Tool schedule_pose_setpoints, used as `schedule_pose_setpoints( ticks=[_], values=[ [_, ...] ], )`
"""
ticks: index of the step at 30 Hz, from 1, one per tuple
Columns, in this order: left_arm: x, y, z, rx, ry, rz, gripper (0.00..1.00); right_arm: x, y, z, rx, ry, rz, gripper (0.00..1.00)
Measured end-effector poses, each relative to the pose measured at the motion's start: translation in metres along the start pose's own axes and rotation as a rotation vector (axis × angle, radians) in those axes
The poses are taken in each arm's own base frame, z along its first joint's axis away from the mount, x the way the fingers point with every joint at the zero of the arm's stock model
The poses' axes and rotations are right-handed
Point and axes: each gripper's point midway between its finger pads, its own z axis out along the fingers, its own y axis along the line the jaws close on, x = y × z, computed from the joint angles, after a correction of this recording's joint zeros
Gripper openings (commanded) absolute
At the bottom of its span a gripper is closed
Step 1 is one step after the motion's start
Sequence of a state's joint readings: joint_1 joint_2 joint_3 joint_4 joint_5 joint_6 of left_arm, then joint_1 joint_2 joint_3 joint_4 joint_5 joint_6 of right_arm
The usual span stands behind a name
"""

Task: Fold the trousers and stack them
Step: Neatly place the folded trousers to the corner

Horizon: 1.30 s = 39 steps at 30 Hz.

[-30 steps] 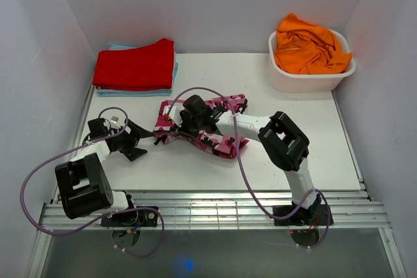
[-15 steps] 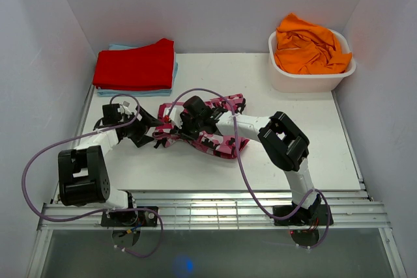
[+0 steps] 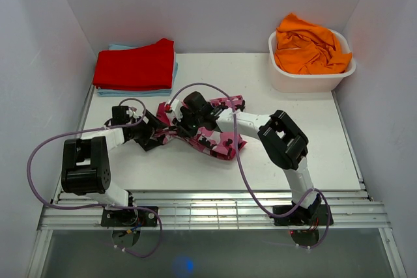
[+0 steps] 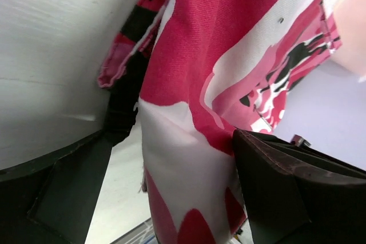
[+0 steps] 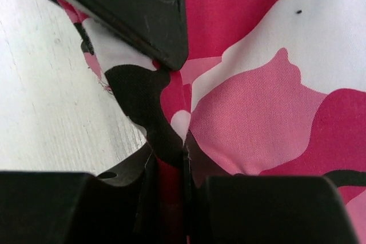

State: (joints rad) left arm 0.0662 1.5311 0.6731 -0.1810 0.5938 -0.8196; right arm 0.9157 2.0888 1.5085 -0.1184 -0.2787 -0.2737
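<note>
R end effector [image 5: 171, 161] clamps trousers [image 3: 218, 138] edge, L end effector [image 4: 171, 141] released around cloth; risk: L grabs 1 layer, fold skews

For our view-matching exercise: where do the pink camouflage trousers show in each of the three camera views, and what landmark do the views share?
Top external: the trousers lie crumpled at mid-table, near the picture's centre.
Left wrist: the trousers run through the middle and upper right.
Right wrist: the trousers fill the centre and right.
Shared landmark: the white table, which is bare at the left of both wrist views.
</note>
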Motion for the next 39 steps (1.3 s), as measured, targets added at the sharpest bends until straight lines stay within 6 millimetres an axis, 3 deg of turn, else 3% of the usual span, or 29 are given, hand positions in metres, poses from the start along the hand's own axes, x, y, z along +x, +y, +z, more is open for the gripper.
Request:
schedule_pose_setpoints(
  ticks=[4,10,14,15,18,19,21,23,28,30,32,33,37,39],
  values=[
    [0.002,-0.006,0.006,0.049,0.032,-0.051,0.96,-0.006,-0.001,-0.001,-0.01,-0.031,0.102,0.08],
    [0.003,-0.013,0.013,0.108,0.046,-0.09,0.67,-0.011,0.004,-0.001,-0.04,-0.056,0.166,0.08],
    [0.007,-0.014,0.014,0.139,0.059,-0.106,0.45,-0.003,0.01,0.002,-0.069,-0.057,0.17,0.1],
    [0.008,-0.014,0.014,0.145,0.06,-0.105,0.37,-0.002,0.011,0.002,-0.074,-0.055,0.169,0.22],
    [0.009,-0.015,0.014,0.155,0.061,-0.102,0.17,0.002,0.012,-0.001,-0.088,-0.045,0.171,0.43],
    [0.009,-0.015,0.014,0.156,0.059,-0.098,0.05,0.003,0.012,-0.004,-0.093,-0.044,0.18,0.6],
    [0.008,-0.014,0.013,0.155,0.043,-0.076,0.0,0.006,0.017,-0.02,-0.117,-0.038,0.208,0.69],
    [0.007,-0.014,0.01,0.15,0.024,-0.048,0.0,0.009,0.015,-0.052,-0.125,-0.044,0.257,0.71],
    [0.005,-0.012,0.006,0.134,-0.011,0.01,0.0,0.012,-0.033,-0.169,-0.027,-0.194,0.459,0.76],
    [0.007,-0.007,0.006,0.125,-0.016,0.015,0.0,0.032,-0.05,-0.207,0.043,-0.241,0.565,0.83],
    [0.011,-0.001,0.007,0.111,-0.015,0.009,0.0,0.061,-0.047,-0.221,0.071,-0.261,0.69,0.94],
    [0.012,0.002,0.008,0.106,-0.012,0.005,0.0,0.081,-0.038,-0.219,0.064,-0.249,0.763,0.98],
    [0.015,0.008,0.009,0.093,-0.012,-0.001,0.0,0.163,0.008,-0.203,0.019,-0.162,1.129,0.95],
    [0.014,0.008,0.009,0.092,-0.016,0.0,0.0,0.186,0.03,-0.198,-0.009,-0.135,1.304,0.96]
  ],
)
